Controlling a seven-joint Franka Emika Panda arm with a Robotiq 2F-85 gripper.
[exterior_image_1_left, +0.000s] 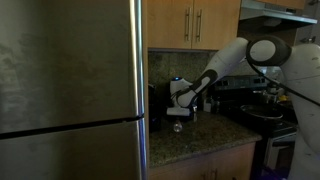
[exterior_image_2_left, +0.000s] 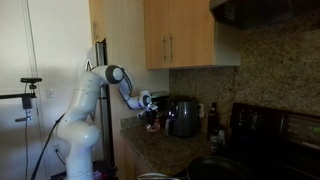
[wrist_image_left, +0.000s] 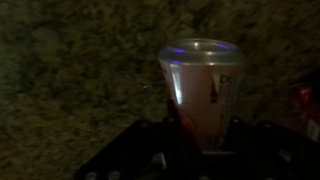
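Gripper is squeezed tight around a see-through pinkish cup, which stands right between its fingers. Grabbing looks done. Lifting looks under way: the cup seems to be held just above the speckled brown stone counter below.

The cup has a clear rim and a see-through pinkish side with dark print, flanked by the black fingers of the pincer. The surface is speckled brown-grey stone. The fridge is brushed steel grey, the cabinets honey-coloured wood, the arm white.
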